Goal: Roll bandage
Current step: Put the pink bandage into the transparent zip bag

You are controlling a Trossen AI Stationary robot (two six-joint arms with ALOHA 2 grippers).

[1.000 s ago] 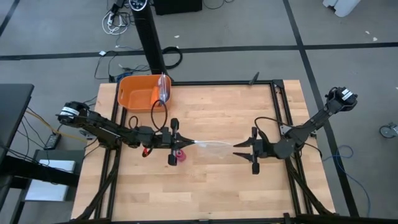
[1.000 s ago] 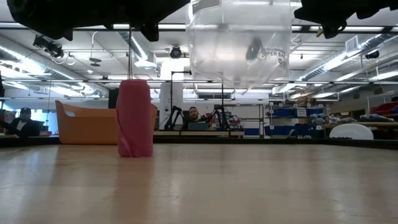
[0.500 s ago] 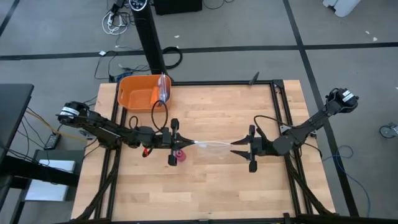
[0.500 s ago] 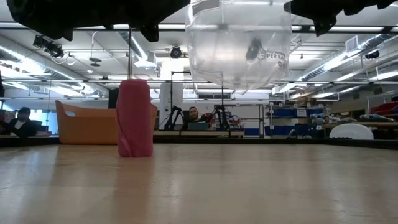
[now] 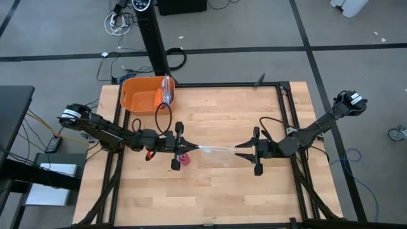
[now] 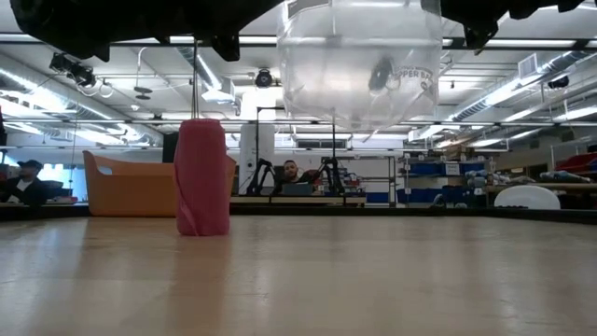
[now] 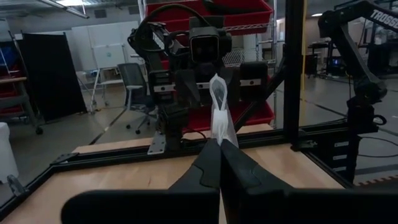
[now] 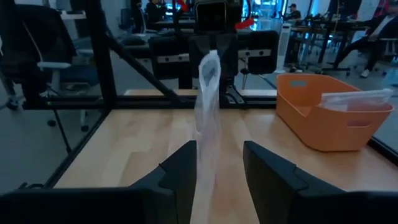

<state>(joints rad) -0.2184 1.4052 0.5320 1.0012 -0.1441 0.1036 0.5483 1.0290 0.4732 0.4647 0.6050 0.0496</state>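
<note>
The table [image 5: 210, 191] carries a tub [image 5: 143, 95] at its far left corner, with a second bag [image 5: 168, 91] propped against the tub's right rim. Near the table's middle the bandage [image 5: 185, 159], rolled, stands upright on the boards, just beside the left gripper [image 5: 188, 151] on its near side. A plastic bag [image 5: 216, 150] stretches level above the table between the two arms: the left gripper pinches its left end, and the right gripper [image 5: 240, 150] sits at its right end, fingers parted around it. In the low view the bag [image 6: 359, 65] hangs overhead, right of the bandage [image 6: 202, 177], with the tub [image 6: 131, 185] behind.
</note>
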